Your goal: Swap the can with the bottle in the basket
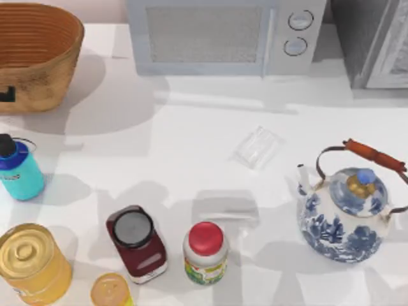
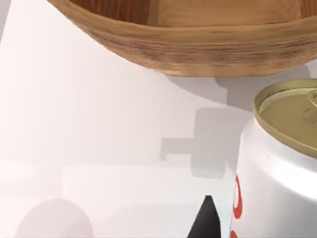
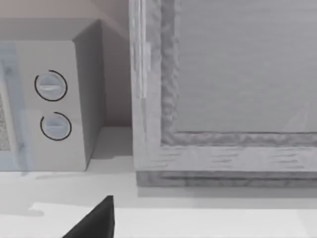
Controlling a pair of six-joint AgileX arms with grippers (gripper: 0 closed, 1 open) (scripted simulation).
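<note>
Currently the can [image 2: 277,163] sits close to the left gripper's finger [image 2: 205,220], beside the basket [image 2: 198,49]; finger state: cannot tell. Next: fetch the bottle [image 1: 19,171] from the desk [image 1: 191,140].

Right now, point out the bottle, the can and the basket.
bottle [image 1: 21,173]: top view, teal body.
can [image 2: 277,173]: left wrist view, white side wall.
basket [image 1: 38,80]: top view, woven outer wall.

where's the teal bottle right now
In the top view, the teal bottle stands on the table at its far left edge, below the wicker basket and above the big yellow tin.
</note>
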